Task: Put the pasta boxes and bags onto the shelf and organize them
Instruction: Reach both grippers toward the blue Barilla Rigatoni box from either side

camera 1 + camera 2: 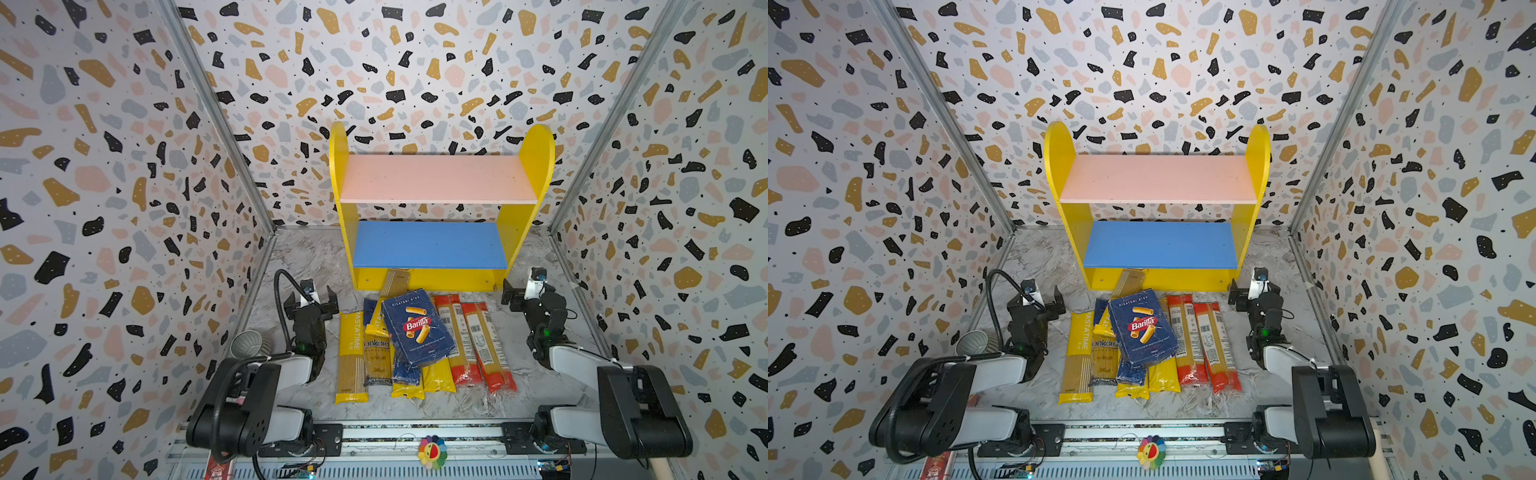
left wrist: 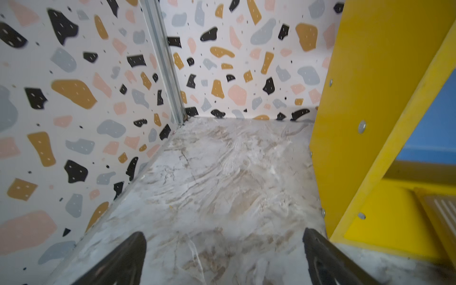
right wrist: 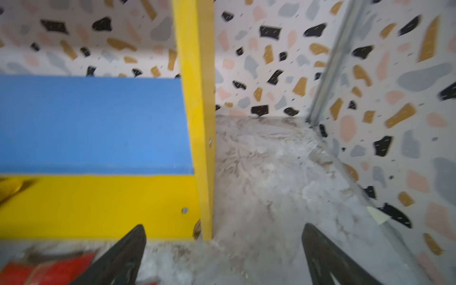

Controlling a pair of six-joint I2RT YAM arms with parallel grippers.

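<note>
Pincers: my left pincer (image 2: 223, 232) and right pincer (image 3: 223, 225) both spread wide, empty, near the shelf's (image 1: 430, 245) front corners.
Pile: rigatoni box (image 1: 417, 328) atop bags (image 1: 478, 345), just before the shelf.
Handling: box likely light, stiff; I'd grip its long edges. Bags probably slippery, brittle.

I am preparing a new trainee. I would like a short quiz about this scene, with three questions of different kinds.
1. True or false: the pink upper board of the shelf carries nothing.
2. What lies on top of the pasta bags? A) the wide Barilla box B) a tin can C) a bottle
3. Fill in: the jaws of the left gripper and the right gripper stand ____.
Key: 1 true; 2 A; 3 open.
</note>
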